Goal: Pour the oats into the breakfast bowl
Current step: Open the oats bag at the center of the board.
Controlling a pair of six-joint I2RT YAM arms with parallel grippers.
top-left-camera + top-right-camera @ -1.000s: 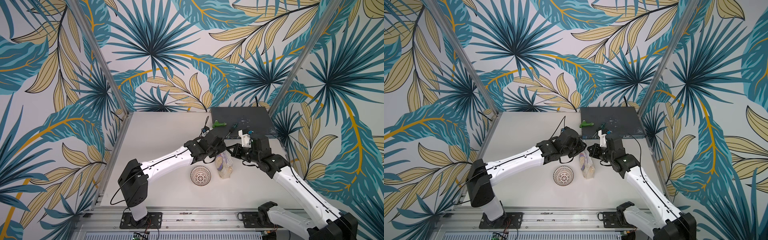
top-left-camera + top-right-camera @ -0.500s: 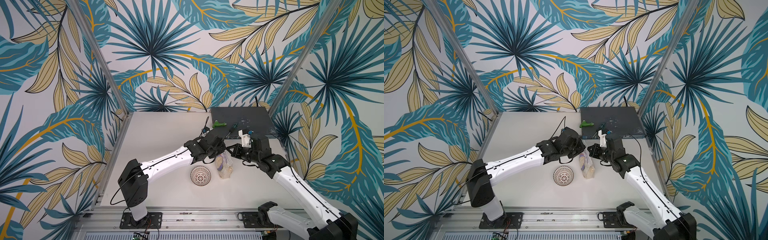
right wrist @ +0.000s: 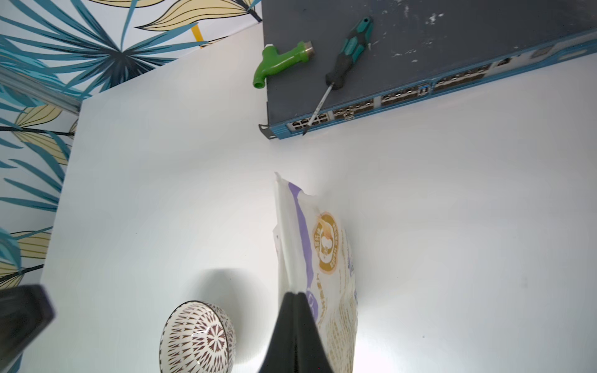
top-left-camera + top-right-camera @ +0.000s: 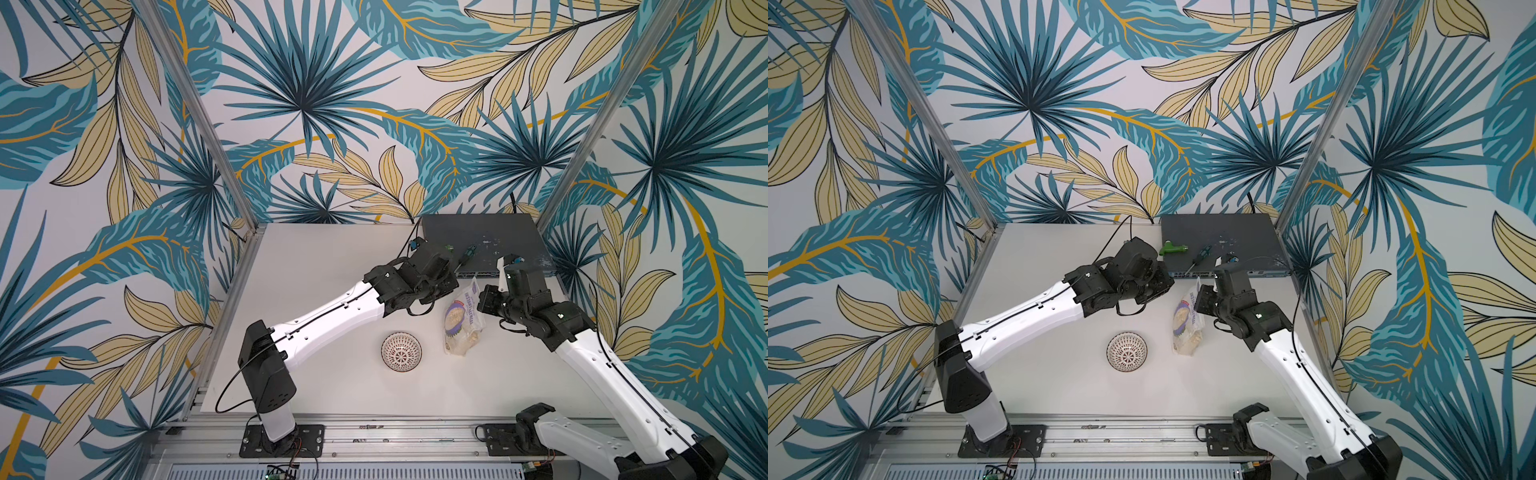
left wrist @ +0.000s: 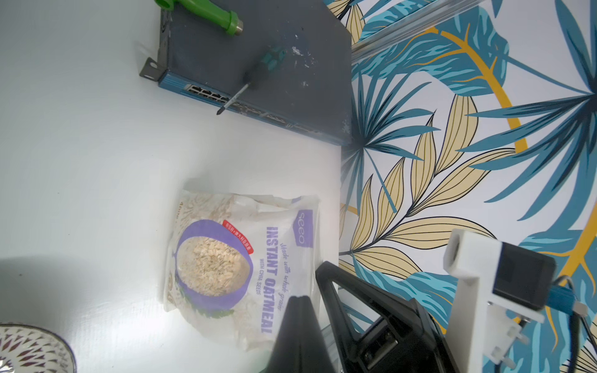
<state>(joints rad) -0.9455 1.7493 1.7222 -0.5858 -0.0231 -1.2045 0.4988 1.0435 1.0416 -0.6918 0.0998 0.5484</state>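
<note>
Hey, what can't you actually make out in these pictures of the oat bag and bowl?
- Right wrist view: exactly where the right pincer pinches the oats bag; its own shut fingers cover the contact.
- Left wrist view: breakfast bowl mostly cut off by the frame's corner.
- Both top views: the bag's print and whether it's open, too small.

Light was bright and even in both top views, the table (image 4: 316,266) pale with only faint soft shadows; the straight posts (image 4: 199,112) leaned outward toward the frame edges; in the wrist views white glare pooled on the table beside the oats bag (image 5: 226,258); a grey shadow lay behind the bowl (image 3: 197,336); the near jaws showed dark and soft-edged.
</note>
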